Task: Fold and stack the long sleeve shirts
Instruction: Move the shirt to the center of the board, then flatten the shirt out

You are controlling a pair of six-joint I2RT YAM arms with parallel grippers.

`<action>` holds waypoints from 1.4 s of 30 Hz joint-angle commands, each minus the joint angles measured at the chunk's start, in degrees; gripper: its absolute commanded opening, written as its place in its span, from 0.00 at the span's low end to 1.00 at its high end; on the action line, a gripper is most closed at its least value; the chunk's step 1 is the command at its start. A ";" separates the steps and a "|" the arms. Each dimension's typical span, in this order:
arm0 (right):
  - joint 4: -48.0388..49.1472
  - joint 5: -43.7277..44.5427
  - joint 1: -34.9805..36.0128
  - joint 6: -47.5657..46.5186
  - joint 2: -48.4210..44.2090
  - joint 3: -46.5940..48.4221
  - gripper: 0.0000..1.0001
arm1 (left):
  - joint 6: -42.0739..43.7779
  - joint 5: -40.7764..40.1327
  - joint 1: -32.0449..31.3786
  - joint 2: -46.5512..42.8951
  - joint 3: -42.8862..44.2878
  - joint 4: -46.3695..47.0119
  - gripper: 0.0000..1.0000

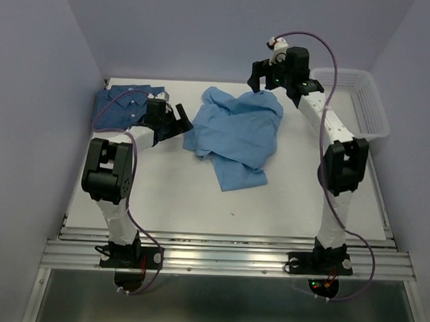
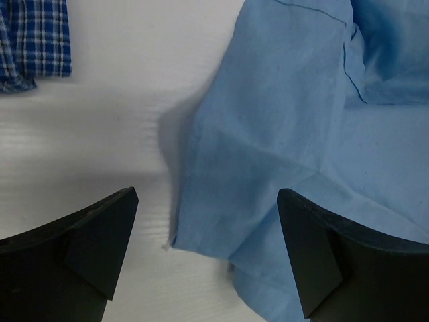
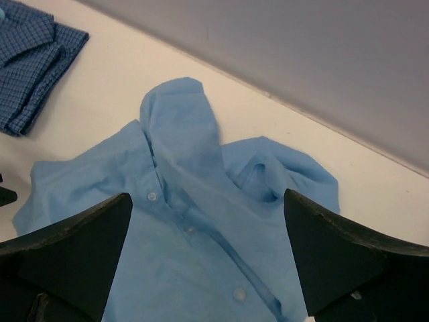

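Spread wide and empty, left gripper [image 2: 208,249] and right gripper [image 3: 208,251] are held above the crumpled sky-blue collared cloth shirt [image 1: 237,133] lying between them, which should be gripped at opposite edges and pulled flat before folding, beside the folded dark-blue checked shirt [image 1: 121,104].

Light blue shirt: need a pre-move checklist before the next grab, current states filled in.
1. Is the left gripper open and empty: ok, jaws wide, nothing between them.
2. Is the right gripper open and empty: ok, above the collar end, holding nothing.
3. Is the light blue shirt spread flat for folding: not ok, it is crumpled and its collar area is bunched.
4. Both sleeves located: cannot tell, the folds hide them.
5. Is the checked shirt folded and apart from the other shirt: ok, a gap shows between them.
6. Shirt edge within the left gripper's line: ok, a corner of the edge lies between its fingers in the wrist view.
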 commanded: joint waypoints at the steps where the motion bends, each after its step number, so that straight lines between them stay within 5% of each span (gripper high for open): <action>1: -7.37 -2.44 4.36 -6.37 15.12 17.96 1.00 | 4.45 3.75 0.24 5.00 7.36 0.32 0.99; 13: 21.64 2.40 9.47 -1.55 34.74 25.28 1.00 | 7.88 11.76 0.24 16.62 17.74 2.52 0.97; 18: 21.99 4.86 9.47 -3.13 37.93 24.42 1.00 | 8.06 14.57 0.24 16.98 18.19 3.13 0.57; 20: 20.41 5.73 9.47 -4.36 38.37 23.89 1.00 | 8.06 16.06 0.24 17.33 18.54 3.22 0.27; 23: 19.27 7.75 9.47 -6.72 38.38 22.57 1.00 | 8.06 17.74 0.24 17.42 18.37 3.13 0.00; 24: 19.00 9.50 9.47 -7.52 38.29 22.39 0.99 | 8.06 17.92 0.24 16.89 18.11 3.31 0.00; 25: 18.39 10.39 9.47 -8.05 38.20 22.22 0.96 | 8.06 18.18 0.33 16.45 17.76 3.48 0.00; 27: 18.39 12.41 9.47 -9.11 37.59 21.78 0.75 | 8.24 18.36 0.24 14.53 16.00 4.80 0.00; 29: 18.30 13.29 9.47 -9.46 37.23 21.34 0.40 | 7.89 17.31 0.24 12.94 14.42 5.42 0.00; 31: 17.86 14.44 9.47 -9.63 36.80 21.25 0.21 | 7.71 16.51 0.33 10.92 12.93 5.42 0.00; 32: 17.86 15.14 9.47 -9.64 36.62 21.25 0.01 | 7.71 16.08 0.24 10.22 12.40 5.42 0.00; 42: 20.04 27.70 9.47 -5.60 19.15 14.77 0.01 | 8.06 0.00 0.24 -4.44 9.23 1.91 0.00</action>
